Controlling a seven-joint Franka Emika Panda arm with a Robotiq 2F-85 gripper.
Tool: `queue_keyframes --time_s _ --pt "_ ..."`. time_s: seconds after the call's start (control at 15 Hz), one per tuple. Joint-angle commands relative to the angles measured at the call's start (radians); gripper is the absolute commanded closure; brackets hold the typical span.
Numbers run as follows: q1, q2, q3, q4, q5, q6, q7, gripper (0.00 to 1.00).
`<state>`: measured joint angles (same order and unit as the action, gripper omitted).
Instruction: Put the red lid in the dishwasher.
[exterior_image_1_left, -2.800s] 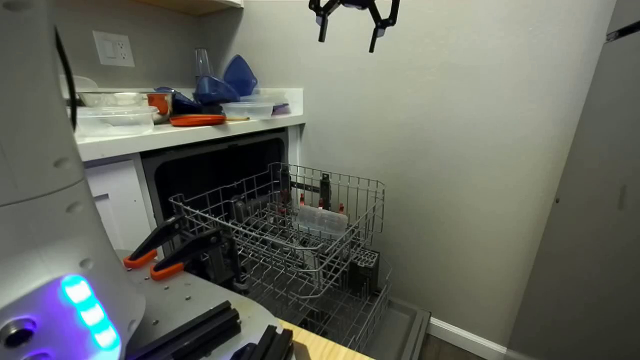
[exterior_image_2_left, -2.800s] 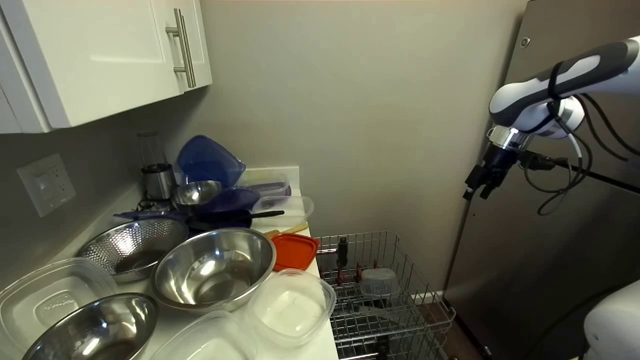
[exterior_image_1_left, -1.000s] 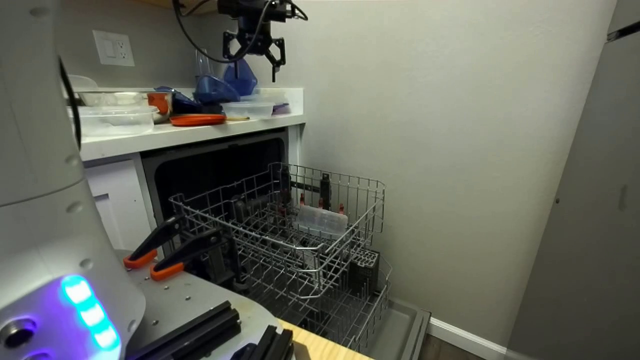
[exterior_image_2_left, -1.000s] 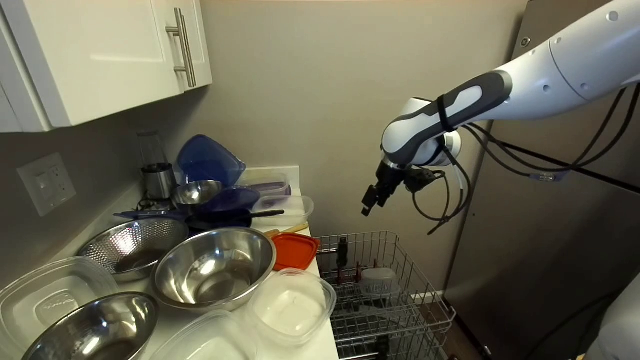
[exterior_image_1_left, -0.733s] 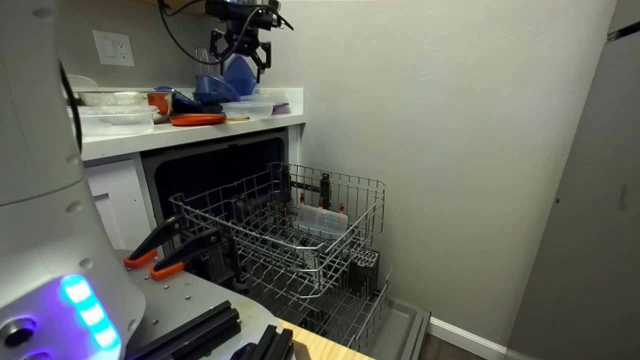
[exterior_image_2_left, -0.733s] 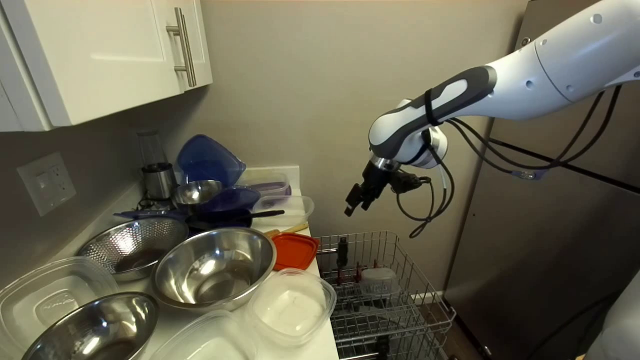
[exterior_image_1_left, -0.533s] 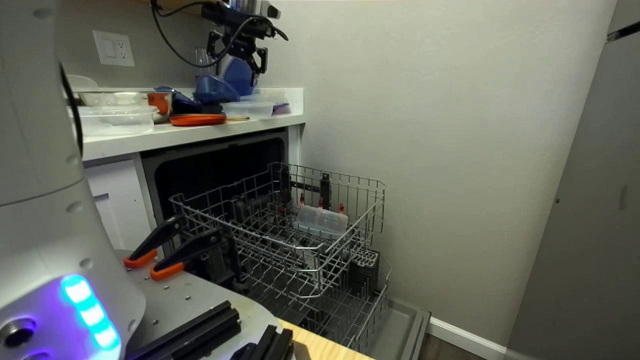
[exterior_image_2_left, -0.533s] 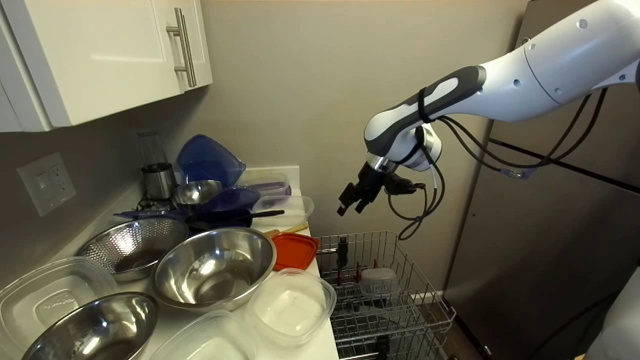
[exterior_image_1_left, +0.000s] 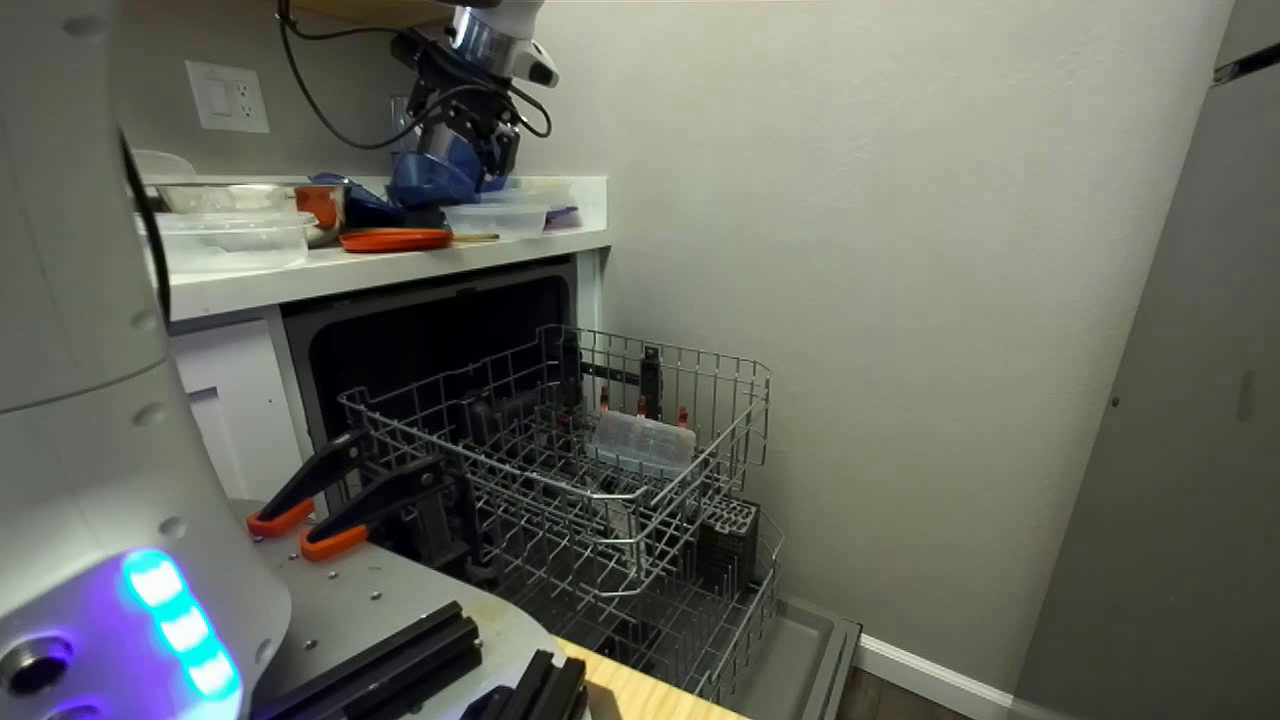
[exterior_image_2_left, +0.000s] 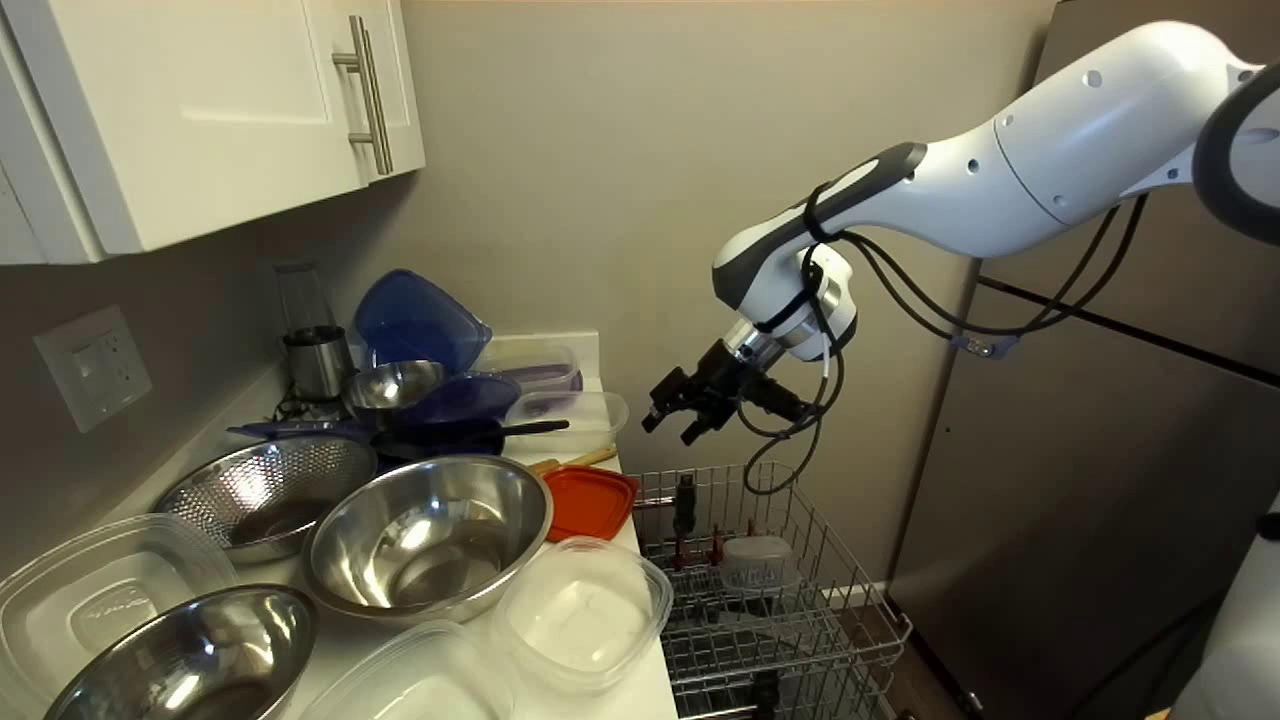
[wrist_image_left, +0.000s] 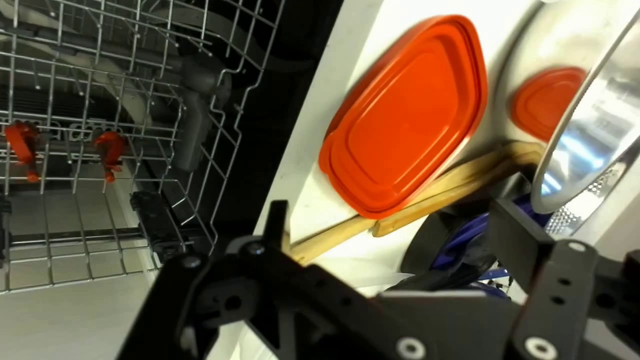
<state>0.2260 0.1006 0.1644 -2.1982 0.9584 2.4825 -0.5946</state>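
Since red lid (exterior_image_2_left: 590, 503) lies at right edge of counter (wrist_image_left: 302, 145), you hold gripper (exterior_image_2_left: 671, 428) spread, empty and angled down-left, likely for rim grasp; dishwasher rack (exterior_image_1_left: 600, 494) stands pulled out on right, presumably for loading.

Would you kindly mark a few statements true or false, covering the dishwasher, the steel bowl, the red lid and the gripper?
1. The upper rack is pulled out of the dishwasher. True.
2. A large steel bowl stands beside the red lid. True.
3. The red lid lies in the upper rack. False: it lies on the counter.
4. The gripper is open. True.
5. The gripper touches the red lid. False: the two are apart.
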Motion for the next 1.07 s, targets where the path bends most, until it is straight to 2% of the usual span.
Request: queue_keyframes --time_s 0.0,0.13,0.2,0.73,0.8,1.0 --pt "-0.030 0.014 0.025 0.009 0.105 0.003 -0.064 0.00" --pt "-0.036 -0.010 0.020 -0.010 0.132 -0.009 -0.096 0.00" --pt "-0.025 0.012 0.020 0.009 0.080 0.000 -0.036 0.00" --pt "-0.027 0.013 0.022 0.009 0.083 0.000 -0.038 0.00" --pt "-0.028 0.017 0.022 0.009 0.096 0.000 -0.046 0.00" --pt "-0.049 0.045 0.021 0.016 0.238 -0.011 -0.154 0.00"
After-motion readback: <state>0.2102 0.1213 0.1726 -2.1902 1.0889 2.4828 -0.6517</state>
